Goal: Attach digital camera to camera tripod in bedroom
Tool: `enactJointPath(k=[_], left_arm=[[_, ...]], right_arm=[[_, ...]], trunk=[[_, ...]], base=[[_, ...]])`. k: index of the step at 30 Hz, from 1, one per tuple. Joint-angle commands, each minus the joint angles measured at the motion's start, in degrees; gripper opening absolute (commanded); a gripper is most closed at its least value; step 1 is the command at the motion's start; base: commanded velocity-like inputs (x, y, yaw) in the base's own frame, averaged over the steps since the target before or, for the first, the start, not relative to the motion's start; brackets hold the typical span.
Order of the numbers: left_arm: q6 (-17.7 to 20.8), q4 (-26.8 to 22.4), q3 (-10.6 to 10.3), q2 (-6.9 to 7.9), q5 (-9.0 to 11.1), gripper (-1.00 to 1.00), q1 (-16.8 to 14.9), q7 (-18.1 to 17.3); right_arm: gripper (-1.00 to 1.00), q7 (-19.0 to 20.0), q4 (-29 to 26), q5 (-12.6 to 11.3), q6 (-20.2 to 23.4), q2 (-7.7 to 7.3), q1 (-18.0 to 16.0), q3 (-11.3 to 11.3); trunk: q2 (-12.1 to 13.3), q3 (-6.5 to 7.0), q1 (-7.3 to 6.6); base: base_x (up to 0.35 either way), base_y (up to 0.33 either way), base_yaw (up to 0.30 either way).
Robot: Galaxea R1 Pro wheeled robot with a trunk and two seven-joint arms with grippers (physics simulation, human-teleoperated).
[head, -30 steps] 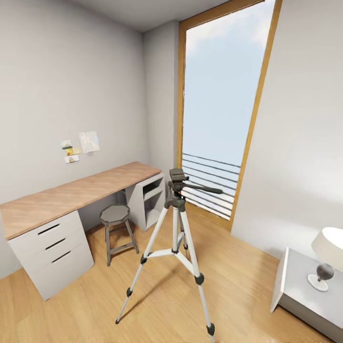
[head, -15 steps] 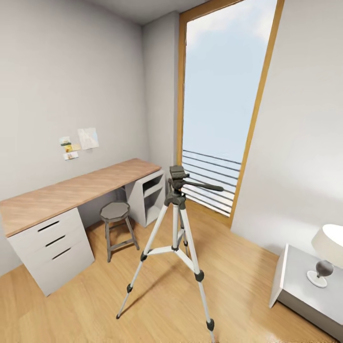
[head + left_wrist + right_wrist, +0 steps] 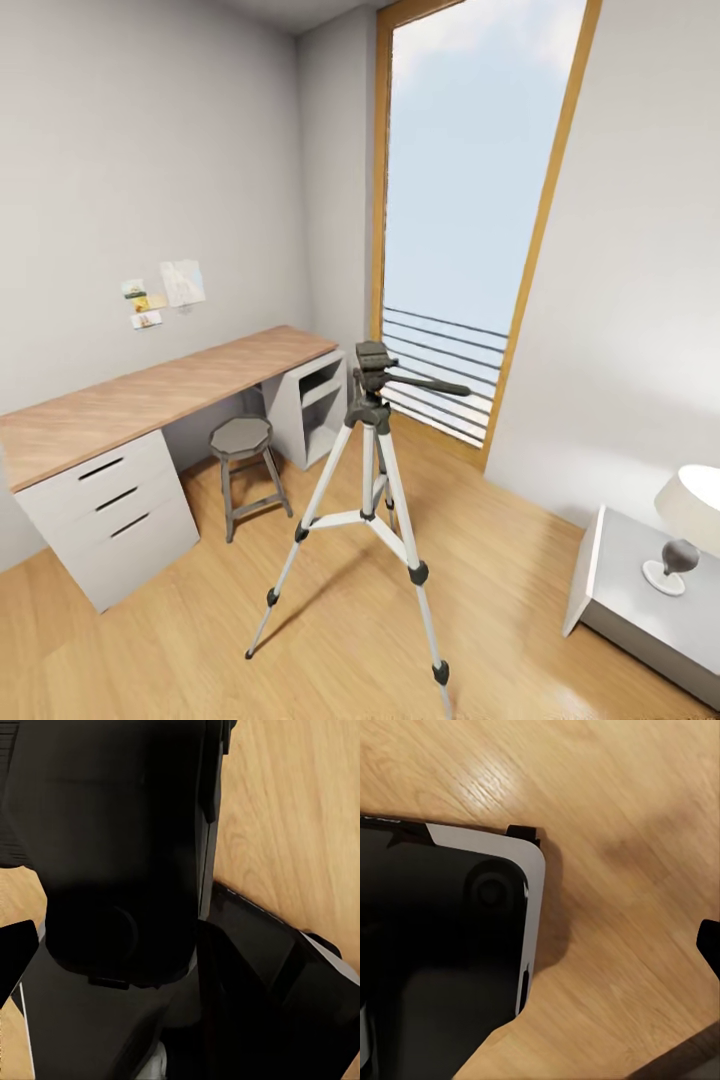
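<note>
The camera tripod [image 3: 370,470] stands mid-floor in the bedroom, legs spread, its head bare, pan handle pointing right toward the window [image 3: 470,230]. Left of it, a stool [image 3: 243,465] sits beneath the long desk [image 3: 150,395]; a lamp [image 3: 685,525] rests at far right. Approaching squarely and stopping short of the legs seems wise. The view has edged nearer since a second ago. Whether either pincer is spread or pressed together cannot be told.

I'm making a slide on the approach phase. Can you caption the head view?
Camera tripod standing on the bedroom's wood floor between desk and tall window, its head bare.
</note>
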Motion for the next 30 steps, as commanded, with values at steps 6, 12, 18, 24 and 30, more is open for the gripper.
enactJointPath(k=[6,12,18,24,30], left_arm=[[0.0,0.0,-0.5,-0.02,0.4,-1.00,0.0,0.0],[0.0,0.0,-0.5,-0.03,0.4,-1.00,0.0,0.0],[0.0,0.0,-0.5,-0.04,0.4,-1.00,0.0,0.0],[0.0,0.0,-0.5,-0.01,0.4,-1.00,0.0,0.0],[0.0,0.0,-0.5,-0.02,0.4,-1.00,0.0,0.0]], right_arm=[[1.00,0.1,0.1,0.5,-0.1,-0.03,-0.1,-0.5],[1.00,0.1,0.1,0.5,-0.1,-0.03,-0.1,-0.5],[1.00,0.1,0.1,0.5,-0.1,-0.03,-0.1,-0.5],[1.00,0.1,0.1,0.5,-0.1,-0.03,-0.1,-0.5],[1.00,0.1,0.1,0.5,-0.1,-0.03,-0.1,-0.5]], trunk=[[-0.1,-0.68,0.03],[-0.1,-1.22,0.03],[-0.1,-1.77,0.03],[-0.1,-2.32,0.03],[-0.1,-2.87,0.03]], base=[[0.000,0.000,0.000],[0.000,0.000,0.000],[0.000,0.000,0.000],[0.000,0.000,0.000],[0.000,0.000,0.000]])
